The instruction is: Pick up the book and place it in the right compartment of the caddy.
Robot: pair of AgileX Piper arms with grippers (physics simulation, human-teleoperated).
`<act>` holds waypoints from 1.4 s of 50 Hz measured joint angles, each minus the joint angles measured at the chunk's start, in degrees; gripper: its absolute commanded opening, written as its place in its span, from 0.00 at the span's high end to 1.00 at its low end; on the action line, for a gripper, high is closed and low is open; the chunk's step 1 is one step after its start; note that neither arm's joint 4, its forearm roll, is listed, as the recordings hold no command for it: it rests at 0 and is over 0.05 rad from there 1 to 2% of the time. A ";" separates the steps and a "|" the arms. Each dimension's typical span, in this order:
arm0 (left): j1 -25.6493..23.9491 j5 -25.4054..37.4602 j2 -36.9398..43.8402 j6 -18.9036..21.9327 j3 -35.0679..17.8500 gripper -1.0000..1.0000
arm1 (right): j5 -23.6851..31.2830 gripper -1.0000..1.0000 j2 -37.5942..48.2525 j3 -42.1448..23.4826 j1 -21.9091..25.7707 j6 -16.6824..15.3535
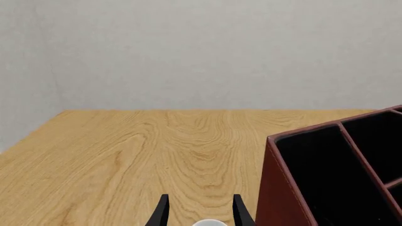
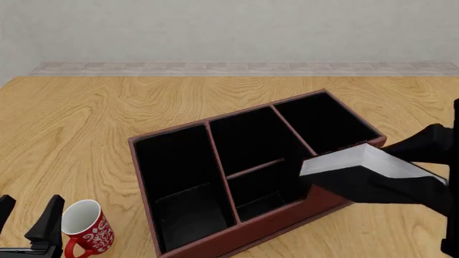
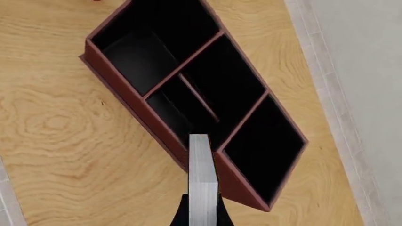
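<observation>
The caddy [image 2: 237, 236] is a dark red-brown box with a black interior, lying at an angle mid-table. Its right compartment [image 2: 323, 121] is the narrow undivided end section, also seen in the right wrist view [image 3: 264, 146]. My right gripper [image 2: 391, 174] is shut on the black book [image 2: 344, 180], whose white page edges [image 3: 202, 179] face up. The book is tilted in the air over the caddy's front wall, near the divider between the middle section and the right compartment. My left gripper [image 2: 27, 215] is open and empty at the front left, fingers [image 1: 162, 212] apart.
A red-and-white patterned mug [image 2: 83, 226] stands just right of my left gripper, to the left of the caddy's wide left section [image 2: 179, 183]. The caddy's outer wall [image 1: 283, 188] is close beside my left gripper. A grey wall bounds the table's far edge.
</observation>
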 measured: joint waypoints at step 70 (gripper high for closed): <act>-0.56 0.05 -0.08 0.01 0.04 0.00 | 0.00 1.00 20.32 -23.38 -8.96 -10.91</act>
